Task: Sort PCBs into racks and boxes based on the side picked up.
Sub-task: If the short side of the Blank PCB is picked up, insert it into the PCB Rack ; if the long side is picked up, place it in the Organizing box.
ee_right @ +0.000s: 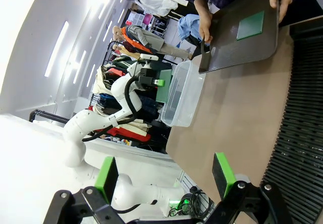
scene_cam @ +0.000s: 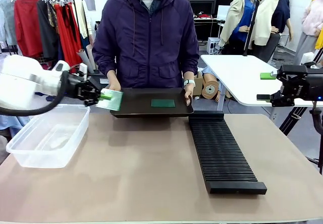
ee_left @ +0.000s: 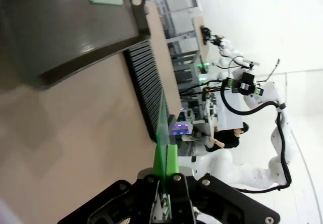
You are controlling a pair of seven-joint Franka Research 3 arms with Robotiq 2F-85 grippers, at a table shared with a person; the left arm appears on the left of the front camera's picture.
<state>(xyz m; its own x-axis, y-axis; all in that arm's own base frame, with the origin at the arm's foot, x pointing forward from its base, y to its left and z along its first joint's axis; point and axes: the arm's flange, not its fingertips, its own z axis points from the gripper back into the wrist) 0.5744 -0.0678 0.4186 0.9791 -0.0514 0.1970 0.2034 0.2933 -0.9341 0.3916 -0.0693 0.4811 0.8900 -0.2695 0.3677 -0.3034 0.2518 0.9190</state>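
My left gripper [scene_cam: 102, 97] is shut on a pale green PCB [scene_cam: 110, 100], held in the air just right of the clear box's far right corner, by the tray's left end. In the left wrist view that PCB [ee_left: 162, 128] stands edge-on between the closed fingers [ee_left: 173, 159]. A second, darker PCB [scene_cam: 163, 103] lies on a shallow black tray [scene_cam: 136, 107] that the person holds with both hands. The long black slotted rack [scene_cam: 222, 151] lies right of centre. Off the table's right side, my right gripper [scene_cam: 267, 85] hangs open and empty, its green pads [ee_right: 107, 176] wide apart.
The person stands at the far edge, hands on the tray's two ends. A white table [scene_cam: 237, 75] stands behind at the right. Clothes racks and other furniture fill the background. Bare tan tabletop [scene_cam: 141, 168] lies between box and rack.
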